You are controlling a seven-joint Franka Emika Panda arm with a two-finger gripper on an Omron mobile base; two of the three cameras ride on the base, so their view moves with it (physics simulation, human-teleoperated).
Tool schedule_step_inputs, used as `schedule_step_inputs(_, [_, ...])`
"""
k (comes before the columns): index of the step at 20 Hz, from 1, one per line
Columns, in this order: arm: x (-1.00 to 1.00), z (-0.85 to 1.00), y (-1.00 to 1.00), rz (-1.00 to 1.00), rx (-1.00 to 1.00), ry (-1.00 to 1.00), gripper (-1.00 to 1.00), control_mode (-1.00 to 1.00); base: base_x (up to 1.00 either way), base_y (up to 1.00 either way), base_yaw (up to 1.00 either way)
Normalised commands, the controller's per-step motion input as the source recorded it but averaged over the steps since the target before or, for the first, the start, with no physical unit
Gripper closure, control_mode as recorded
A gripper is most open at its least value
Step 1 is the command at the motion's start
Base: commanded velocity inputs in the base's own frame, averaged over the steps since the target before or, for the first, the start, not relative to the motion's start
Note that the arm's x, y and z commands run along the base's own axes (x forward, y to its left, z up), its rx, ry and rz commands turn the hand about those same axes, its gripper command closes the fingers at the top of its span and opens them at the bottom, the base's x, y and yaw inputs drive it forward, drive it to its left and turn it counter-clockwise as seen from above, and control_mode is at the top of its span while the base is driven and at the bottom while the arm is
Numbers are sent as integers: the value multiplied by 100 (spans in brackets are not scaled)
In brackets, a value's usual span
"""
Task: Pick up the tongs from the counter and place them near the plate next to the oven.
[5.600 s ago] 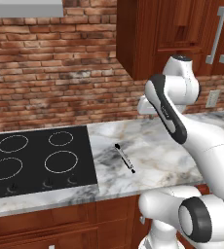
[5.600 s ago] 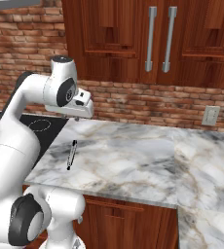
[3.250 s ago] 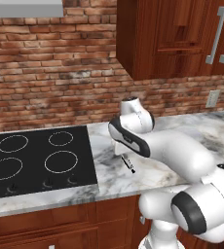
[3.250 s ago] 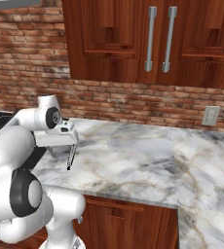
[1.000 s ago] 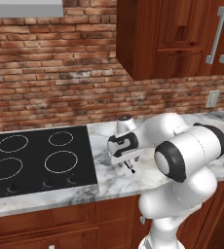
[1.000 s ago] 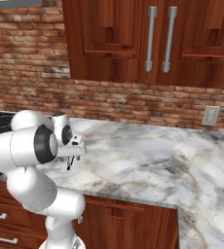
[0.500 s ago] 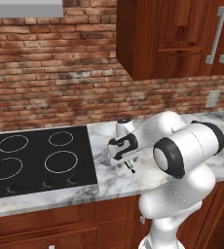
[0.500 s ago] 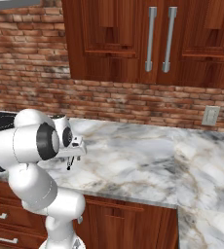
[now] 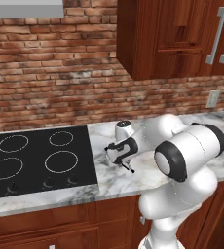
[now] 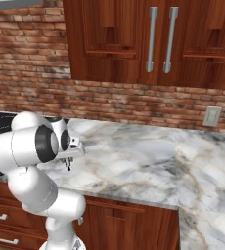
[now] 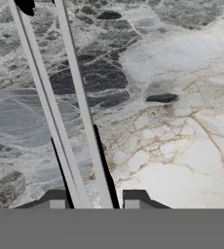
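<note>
Gripper down on the tongs

I see my gripper (image 11: 90, 200) low over the marble counter (image 11: 182, 121), fingers (image 11: 57, 199) clamped on the tongs (image 11: 75, 97) beside the cooktop (image 9: 36, 158).

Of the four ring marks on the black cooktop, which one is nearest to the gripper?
The front right ring: it lies beside the cooktop's right edge, closest to the gripper over the tongs on the counter.

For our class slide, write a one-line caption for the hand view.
Gripper low over the marble counter, its jaws straddling the slim silvery tongs.
</note>
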Motion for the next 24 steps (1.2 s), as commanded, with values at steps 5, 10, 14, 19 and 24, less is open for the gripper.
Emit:
schedule_step_inputs(5, [-22, -6, 0, -2, 1, -8, 100, -100, 0, 0, 0])
schedule_step_inputs(10, [-35, 20, -2, -1, 5, -28, 100, -100, 0, 0, 0])
schedule_step_inputs(14, [-32, 72, -1, 0, 7, -20, 100, -100, 0, 0, 0])
schedule_step_inputs(19, [-24, 72, -6, 0, 10, -4, 100, -100, 0, 0, 0])
schedule_step_inputs(24, [-41, 58, -26, 0, 10, -4, 100, -100, 0, 0, 0])
